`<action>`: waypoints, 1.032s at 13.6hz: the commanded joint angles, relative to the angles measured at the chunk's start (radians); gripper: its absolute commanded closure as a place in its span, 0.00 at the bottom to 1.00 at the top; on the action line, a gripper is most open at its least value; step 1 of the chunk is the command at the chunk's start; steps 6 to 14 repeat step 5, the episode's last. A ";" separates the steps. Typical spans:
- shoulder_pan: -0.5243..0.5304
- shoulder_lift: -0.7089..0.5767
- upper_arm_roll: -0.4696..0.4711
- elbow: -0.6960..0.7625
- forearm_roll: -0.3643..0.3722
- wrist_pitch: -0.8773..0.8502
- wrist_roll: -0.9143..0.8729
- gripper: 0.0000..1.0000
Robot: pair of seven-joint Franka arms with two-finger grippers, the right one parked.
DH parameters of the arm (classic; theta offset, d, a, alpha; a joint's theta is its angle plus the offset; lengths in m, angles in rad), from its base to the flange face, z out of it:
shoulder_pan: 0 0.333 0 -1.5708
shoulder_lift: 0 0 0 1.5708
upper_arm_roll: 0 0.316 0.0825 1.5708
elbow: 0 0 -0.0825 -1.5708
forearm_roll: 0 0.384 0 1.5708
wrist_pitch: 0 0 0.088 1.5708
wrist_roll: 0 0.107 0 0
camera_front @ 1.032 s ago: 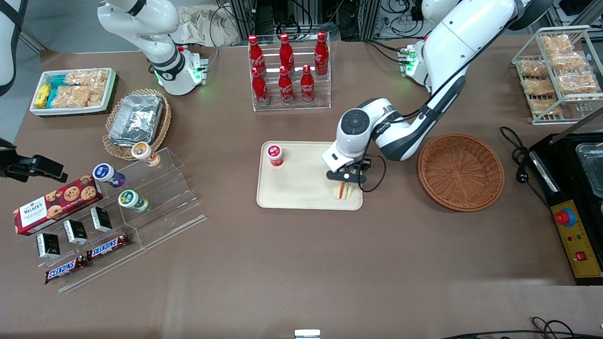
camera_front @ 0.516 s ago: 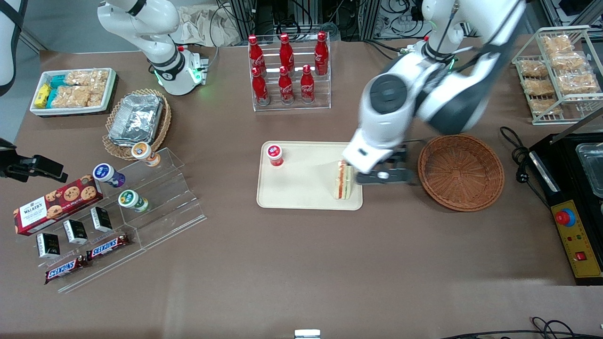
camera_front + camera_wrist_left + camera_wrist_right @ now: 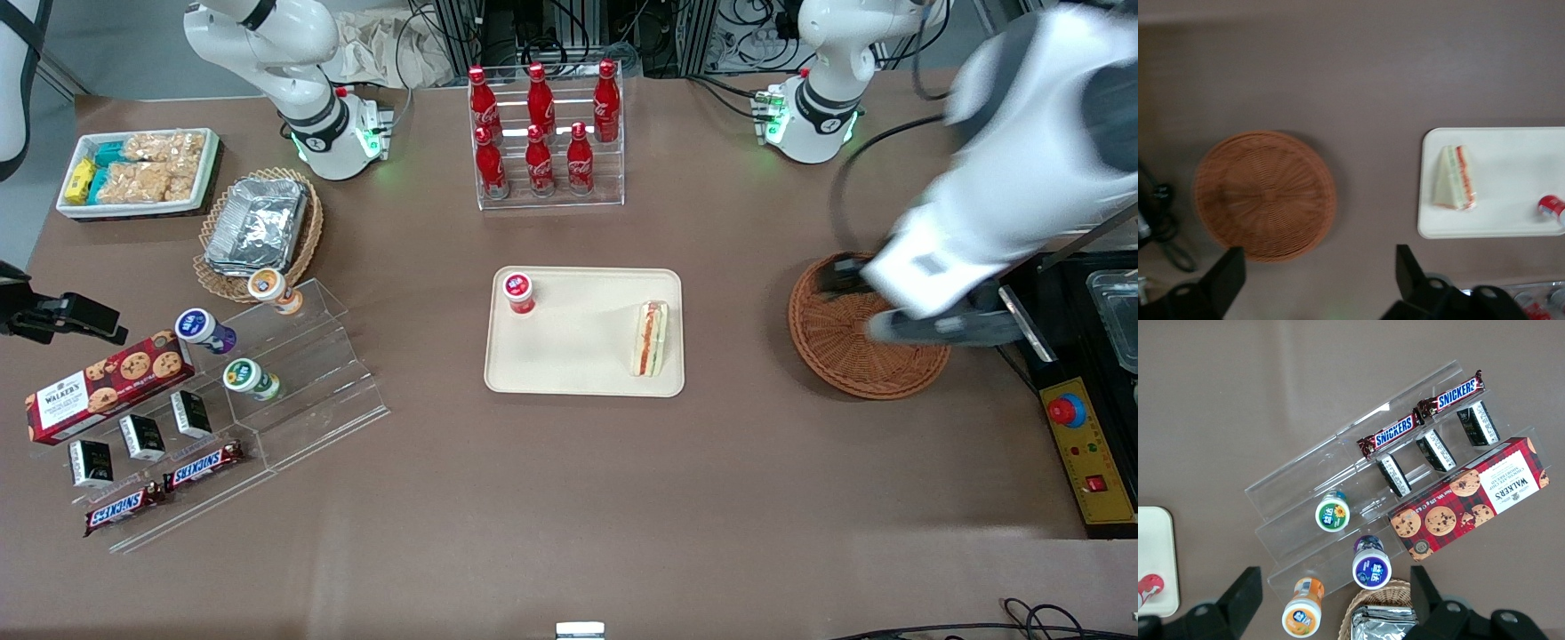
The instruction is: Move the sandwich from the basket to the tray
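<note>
The sandwich [image 3: 650, 339] [image 3: 1454, 178], a white wedge with orange-red and green layers, lies on the cream tray [image 3: 578, 360] [image 3: 1511, 167], at the tray's end nearest the basket. The round reddish-brown basket [image 3: 831, 351] [image 3: 1265, 193] holds nothing. My gripper [image 3: 929, 327] [image 3: 1318, 257] hangs open and empty, raised high above the basket's rim on the working arm's side, well clear of the sandwich. Its arm hides part of the basket in the front view.
A red-lidded cup [image 3: 518, 292] stands on the tray's other end. A rack of cola bottles [image 3: 544, 124] is farther from the front camera. A black appliance with a red button [image 3: 1080, 409] and a cable [image 3: 973, 293] lie beside the basket.
The gripper let go of the sandwich on the tray, then rose and swung away over the basket toward the working arm's end. The sandwich now lies free.
</note>
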 commanded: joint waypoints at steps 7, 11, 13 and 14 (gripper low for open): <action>-0.154 -0.131 0.384 -0.107 -0.080 -0.001 0.195 0.00; -0.154 -0.131 0.384 -0.107 -0.080 -0.001 0.195 0.00; -0.154 -0.131 0.384 -0.107 -0.080 -0.001 0.195 0.00; -0.154 -0.131 0.384 -0.107 -0.080 -0.001 0.195 0.00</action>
